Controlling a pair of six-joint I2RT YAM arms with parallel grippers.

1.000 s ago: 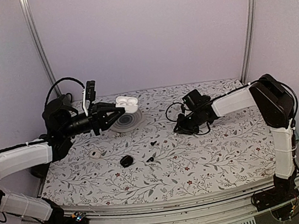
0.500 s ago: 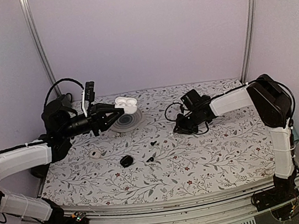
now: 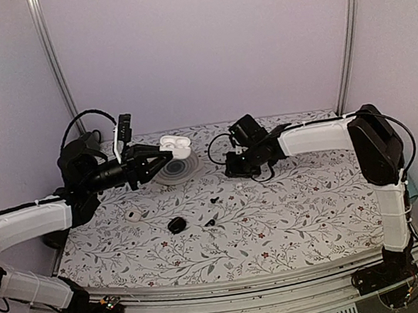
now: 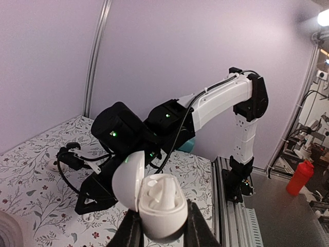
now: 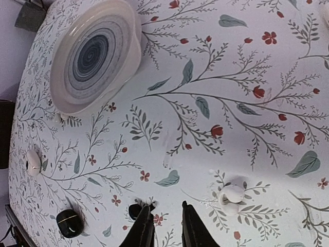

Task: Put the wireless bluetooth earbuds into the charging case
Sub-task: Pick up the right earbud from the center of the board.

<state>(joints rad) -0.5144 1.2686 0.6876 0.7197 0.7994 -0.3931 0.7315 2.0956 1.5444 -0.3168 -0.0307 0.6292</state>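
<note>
My left gripper [image 3: 161, 157] is shut on the white charging case [image 3: 177, 145] and holds it in the air over the plate, lid open. In the left wrist view the case [image 4: 159, 198] sits between my fingers; white shapes show inside it, and I cannot tell what they are. My right gripper [image 3: 231, 172] hovers low over the table, slightly open and empty [image 5: 167, 226]. One white earbud [image 5: 231, 195] lies just to the right of its fingertips, also visible from above [image 3: 240, 186]. A larger white object [image 3: 132, 215] lies at the left of the table [image 5: 33, 162].
A round ringed plate [image 3: 176, 170] lies at the back centre, also in the right wrist view [image 5: 95, 54]. Small black bits lie on the flowered cloth: a larger one [image 3: 176, 225] and two smaller ones [image 3: 210, 222], [image 3: 214, 200]. One black bit [image 5: 134, 210] lies by my right fingers.
My right arm has swung left from the right part of the table toward the middle, staying low. My left arm and the case have not moved.
</note>
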